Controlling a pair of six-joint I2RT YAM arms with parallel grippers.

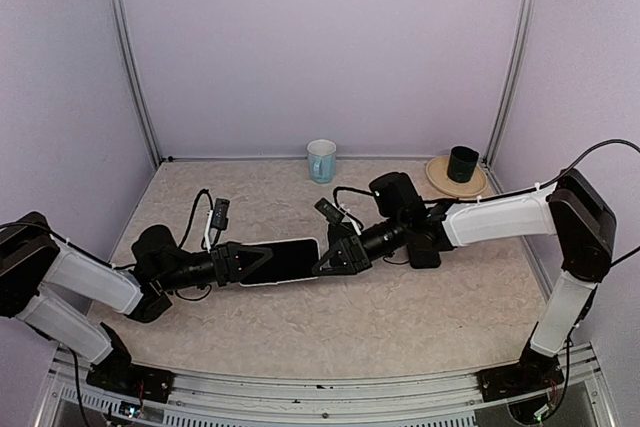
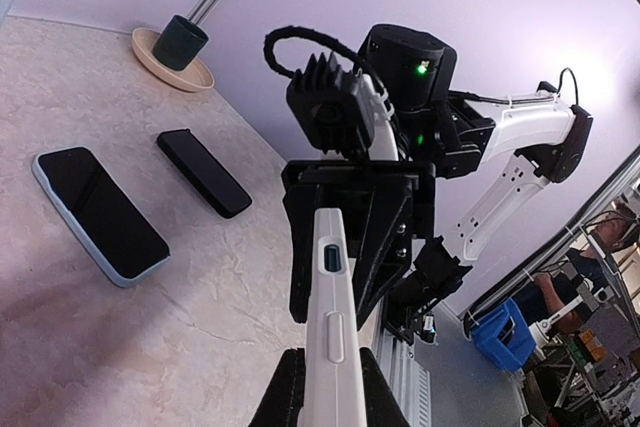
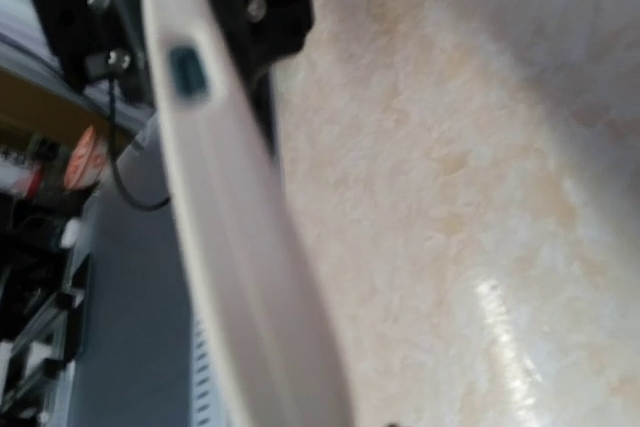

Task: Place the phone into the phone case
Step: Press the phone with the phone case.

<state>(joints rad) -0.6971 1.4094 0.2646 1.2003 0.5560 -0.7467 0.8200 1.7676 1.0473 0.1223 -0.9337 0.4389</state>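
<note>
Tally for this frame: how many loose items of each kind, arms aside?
Phones or cases: 3 (white-edged phone, held; blue-rimmed phone; black slab)
Cups: 2 (light blue cup; dark cup)
Plates: 1 (plate, under the dark cup)
Total: 6

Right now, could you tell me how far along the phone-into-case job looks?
Done: the white-edged phone is held up off the table, the left claw shut on one end. In hand: the right claw meets its other end; its grip is unclear. Left: I can't see a case seated on it; a blue-rimmed phone and a black slab lie apart below.
</note>
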